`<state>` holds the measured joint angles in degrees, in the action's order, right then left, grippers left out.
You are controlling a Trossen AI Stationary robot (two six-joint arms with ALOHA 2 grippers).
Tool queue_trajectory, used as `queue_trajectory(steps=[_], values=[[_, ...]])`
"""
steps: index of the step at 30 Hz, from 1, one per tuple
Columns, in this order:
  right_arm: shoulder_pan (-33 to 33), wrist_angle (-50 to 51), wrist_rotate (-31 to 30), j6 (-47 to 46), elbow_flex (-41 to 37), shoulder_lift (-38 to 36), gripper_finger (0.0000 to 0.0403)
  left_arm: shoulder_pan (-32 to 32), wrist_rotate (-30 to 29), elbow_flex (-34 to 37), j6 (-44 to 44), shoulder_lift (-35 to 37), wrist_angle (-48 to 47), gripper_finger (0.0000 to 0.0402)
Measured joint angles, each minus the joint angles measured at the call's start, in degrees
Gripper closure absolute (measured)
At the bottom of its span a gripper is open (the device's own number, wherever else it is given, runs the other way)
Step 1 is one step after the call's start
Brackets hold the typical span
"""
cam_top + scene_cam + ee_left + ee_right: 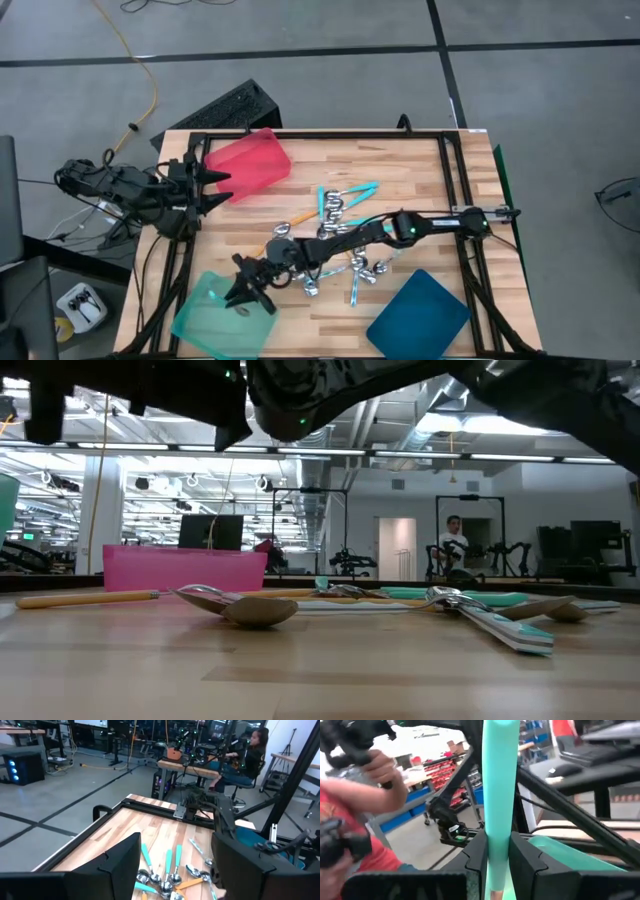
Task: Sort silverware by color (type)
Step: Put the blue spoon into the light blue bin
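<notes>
Three flat plastic trays lay on the wooden bench (pixel 420 160): a red tray (pixel 250 163) at the far left corner, a mint-green tray (pixel 210 318) at the near left corner, and a dark-blue tray (pixel 420 315) at the near right corner. About a dozen small spoons (pixel 340 240) lay in a loose heap at the middle of the bench, some overlapping; an exact count could not be made. Each had a shiny metal bowl and a thin handle, turquoise, orange or pale patterned. The right gripper (pixel 248 292) hung over the mint-green tray's inner edge, its two dark fingers (pixel 475 852) clamped narrowly on the smooth, round handle of a turquoise spoon (pixel 497 795). The left gripper (pixel 215 188) waited at the bench's left edge beside the red tray, fingers (pixel 117 865) spread wide and holding nothing.
</notes>
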<state>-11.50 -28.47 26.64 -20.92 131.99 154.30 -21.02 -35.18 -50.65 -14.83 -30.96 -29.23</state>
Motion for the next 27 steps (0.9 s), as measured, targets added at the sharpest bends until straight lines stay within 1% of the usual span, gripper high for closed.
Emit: queue_trajectory(steps=[3, 4, 8, 12, 16, 19, 23, 27], values=[[0.7, 2.6, -4.7, -2.5, 0.2, -0.3, 0.0320, 0.0, 0.0, 0.0, -0.3, 0.0, 0.0, 0.0175], [0.9, 3.3, -5.1, -3.3, 0.2, -0.3, 0.0320, 0.0, 0.0, 0.0, -0.4, 0.0, 0.0, 0.0175], [1.2, 6.5, -5.5, -5.5, 0.1, -0.1, 0.0320, 0.0, 0.0, 0.0, -0.4, 0.0, 0.0, 0.0175], [1.0, 10.7, -5.8, -5.7, 0.1, -0.1, 0.0320, 0.0, 0.0, 0.0, -0.4, 0.0, 0.0, 0.0175], [0.9, 10.5, -7.1, -5.7, -0.3, -0.1, 0.0317, 0.0, -0.6, 0.0, -0.4, 0.0, 0.0, 0.0175], [0.9, 10.6, -7.1, -5.7, -0.3, -0.1, 0.0306, 0.0, -1.3, 0.0, -0.4, 0.0, 0.0, 0.0175], [0.9, 13.1, -7.5, -6.1, -0.3, -0.1, 0.0291, 0.0, -1.4, 0.0, -0.7, 0.0, 0.0, 0.0175], [0.7, 13.3, -7.9, -5.9, -0.3, -0.1, 0.0286, 0.0, -1.5, 0.0, -0.8, 0.0, 0.0, 0.0175]])
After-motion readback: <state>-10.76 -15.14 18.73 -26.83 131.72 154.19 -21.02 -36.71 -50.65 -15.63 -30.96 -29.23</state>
